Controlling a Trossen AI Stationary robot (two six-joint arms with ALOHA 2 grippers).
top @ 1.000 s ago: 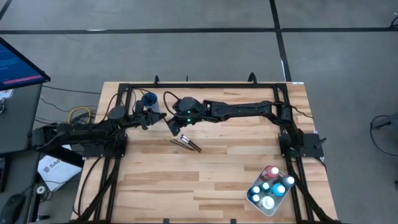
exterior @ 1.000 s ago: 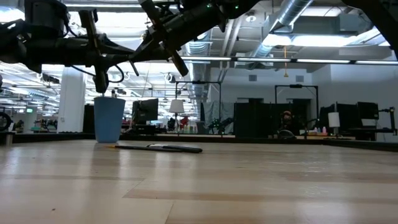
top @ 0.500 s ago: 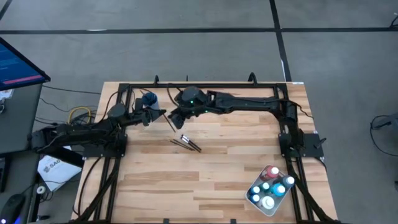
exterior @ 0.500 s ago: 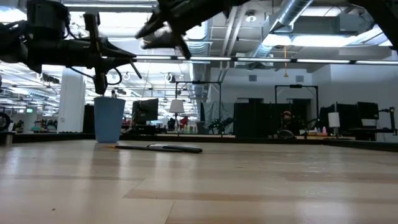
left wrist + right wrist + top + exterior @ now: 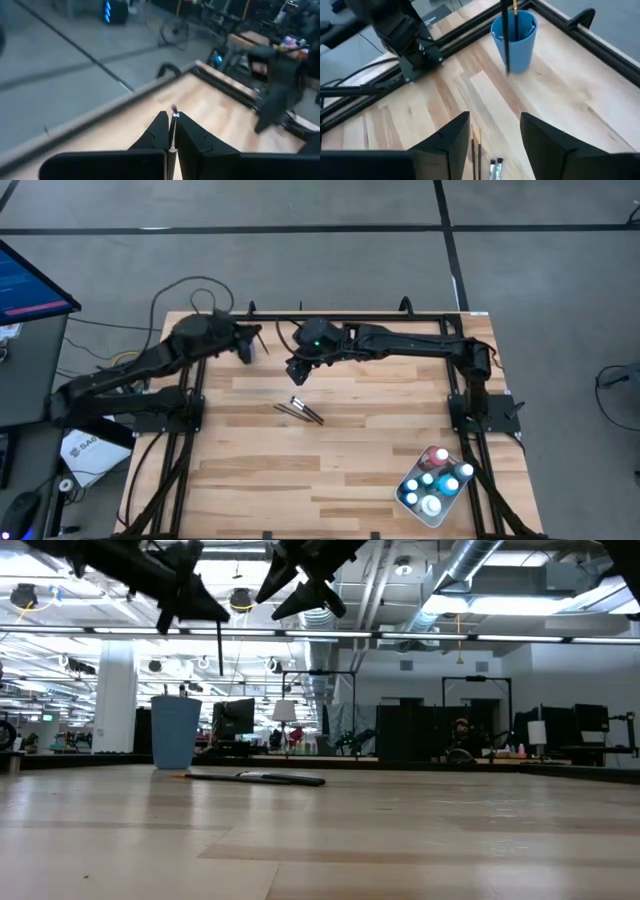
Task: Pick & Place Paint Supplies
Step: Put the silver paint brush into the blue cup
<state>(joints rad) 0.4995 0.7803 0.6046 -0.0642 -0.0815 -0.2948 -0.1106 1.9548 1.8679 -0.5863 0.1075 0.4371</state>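
My left gripper [image 5: 212, 616] hangs high over the table's far left, shut on a thin dark paintbrush [image 5: 219, 648]. The brush hangs above the blue cup [image 5: 176, 732], which holds another brush [image 5: 515, 11]. My right gripper [image 5: 303, 588] is beside it, toward the table's middle, open and holding nothing. Four more paintbrushes [image 5: 298, 411] lie flat on the wood below it. Several small paint bottles [image 5: 432, 478] stand in the white tray [image 5: 441, 511] at the near right corner. My left gripper pinches the paintbrush's thin handle [image 5: 171, 134] between its two fingers, near the upper end. The fingers come in roughly level and lie across the brush. A short end [image 5: 174, 107] sticks out past them. The rest [image 5: 505, 40] hangs upright, clear of the cup.
A black frame rail [image 5: 330, 314] runs along the far edge, with more rails down both sides. The arm bases [image 5: 485, 412] stand on the left and right edges. The near half of the wooden top [image 5: 300, 480] is bare except for the paint tray. A monitor [image 5: 30, 280] stands off the table at the left.
My right gripper has opened, let go of the slanted brush it held, and moved up toward the far edge. My left gripper, shut on a brush, has risen from beside the cup and tipped up toward level. The brush now hangs upright above the cup.
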